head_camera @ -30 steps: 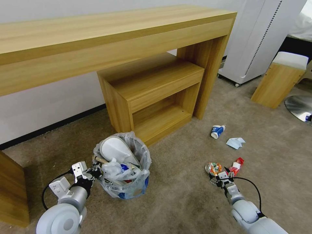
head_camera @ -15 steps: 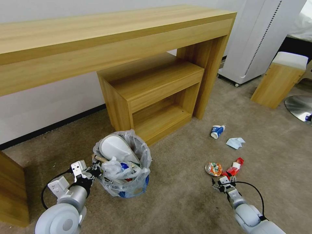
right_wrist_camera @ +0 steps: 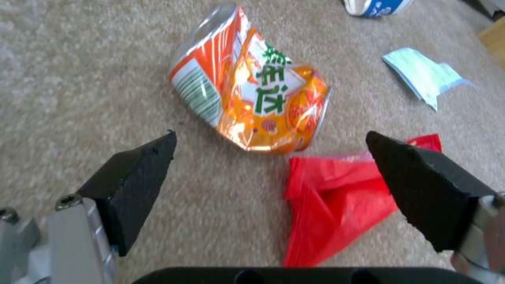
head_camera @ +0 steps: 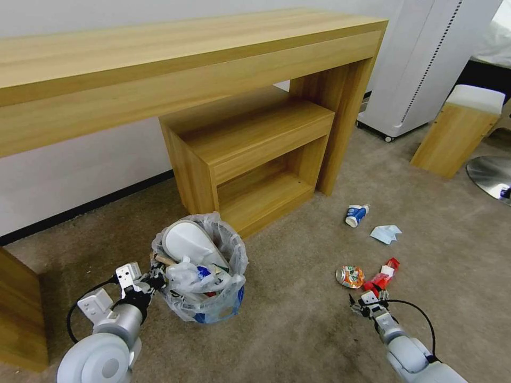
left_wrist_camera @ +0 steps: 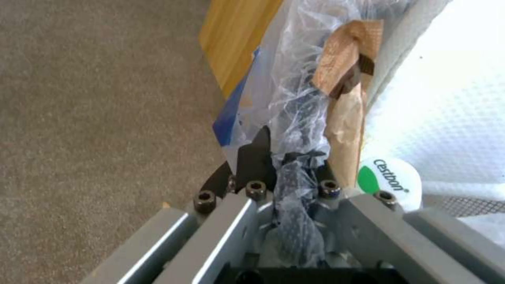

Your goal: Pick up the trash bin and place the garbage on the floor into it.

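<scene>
Beige carpet (head_camera: pixel 298 314) crowds the crushed orange can (right_wrist_camera: pixel 247 94) and red plastic wrapper (right_wrist_camera: pixel 337 197) before your wide-spread right pincer (right_wrist_camera: pixel 271 173), so you risk pinching both, while your left pincer (left_wrist_camera: pixel 292 185) clamps the bag-lined round bin (head_camera: pixel 205 276).

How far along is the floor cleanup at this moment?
Partly done. The trash bin, gripped at its bag edge by the left gripper, already holds a white slipper. The right gripper is open and empty near the crushed can and red wrapper. The cup and tissue remain.

A furnished room — wooden desk (head_camera: pixel 186 64), carpet (head_camera: pixel 298 319), white appliance (head_camera: pixel 426 58), bed edge (head_camera: pixel 492 48) — likely a hotel room.
</scene>
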